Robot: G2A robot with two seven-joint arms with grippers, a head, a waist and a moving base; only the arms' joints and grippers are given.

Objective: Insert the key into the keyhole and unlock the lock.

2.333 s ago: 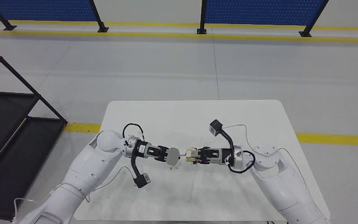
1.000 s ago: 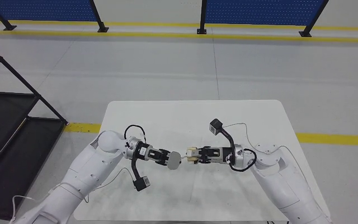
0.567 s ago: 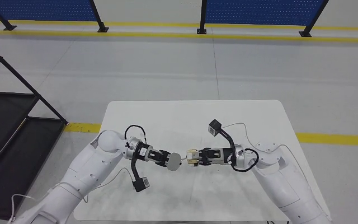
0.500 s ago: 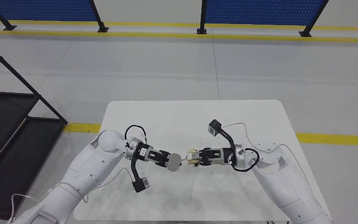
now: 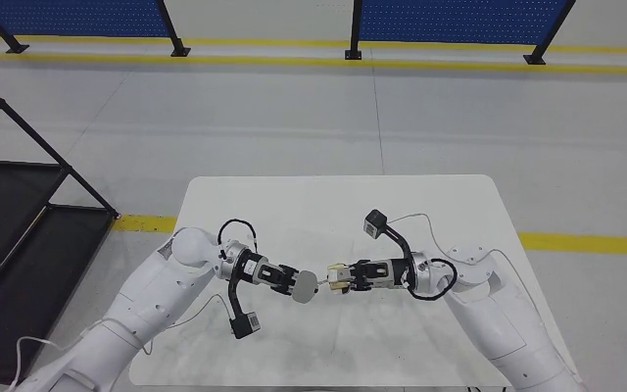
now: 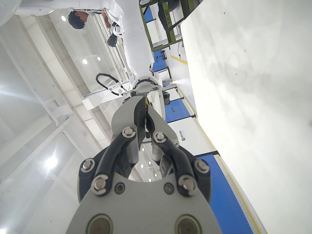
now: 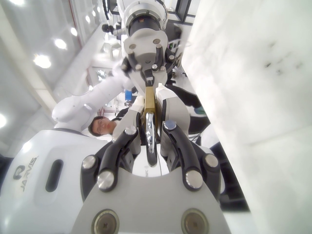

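Both arms have drawn a little nearer the body, and the gap between them is about the same. On the left, the left gripper [image 5: 305, 284] is pinched tight on the key [image 6: 141, 119], which we see edge-on between its pads, its blade running straight out toward the other arm; just to the right, the lock [image 7: 149, 102] is held in the air over the table [image 5: 441, 206], its brass body clamped in the right gripper [image 5: 343, 277], whose fingers are closed on its sides, the shackle [image 7: 150, 137] pointing back toward that wrist. The keyhole end thus faces the key, and the two meet tip to end; how deep the blade sits we cannot tell. We judge the step in hand to be seating the key; it turns on the key's long axis and the lock's lying on one line, roughly level, from gripper to gripper. The left gripper, we think, should push along that line, then twist about it, while the right holds firm; any tilt between the axes could jam the blade.
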